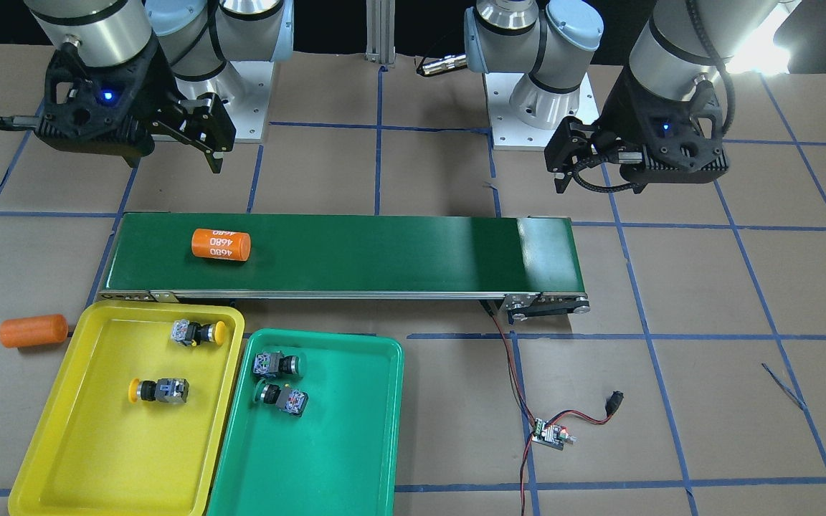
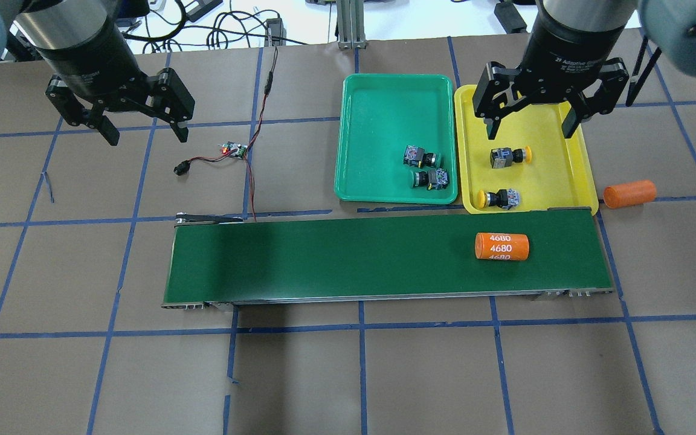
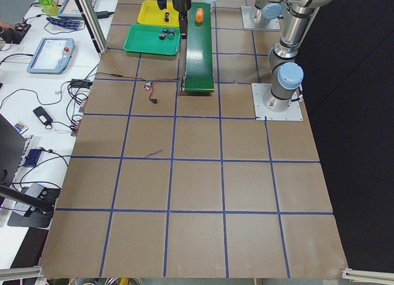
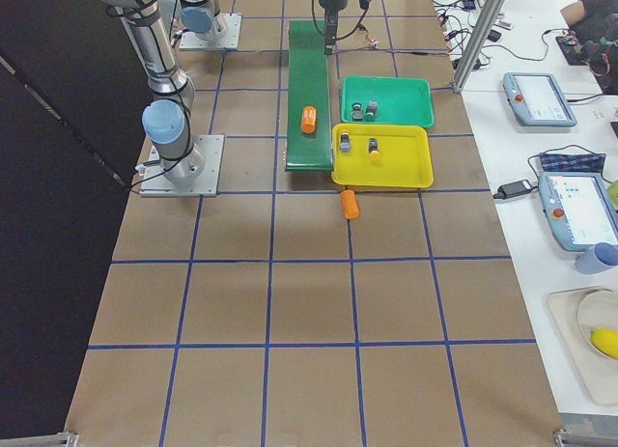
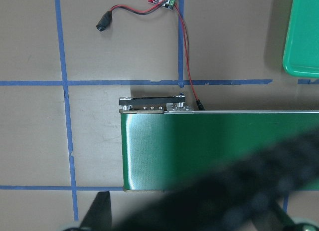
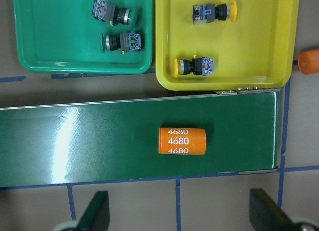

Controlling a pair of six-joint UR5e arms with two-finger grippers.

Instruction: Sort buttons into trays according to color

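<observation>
In each matching tray (image 2: 384, 103) lie 2 buttons (image 2: 508, 157).

You have the left arm (image 2: 76, 42) on the left side, wrist turned straight down. Its left gripper (image 2: 145, 134) hangs with jaws spread wide, holding nothing. The right arm (image 2: 577, 27) is at the far right, wrist also vertical. Your right gripper (image 2: 530, 128) is likewise spread wide and empty.
</observation>
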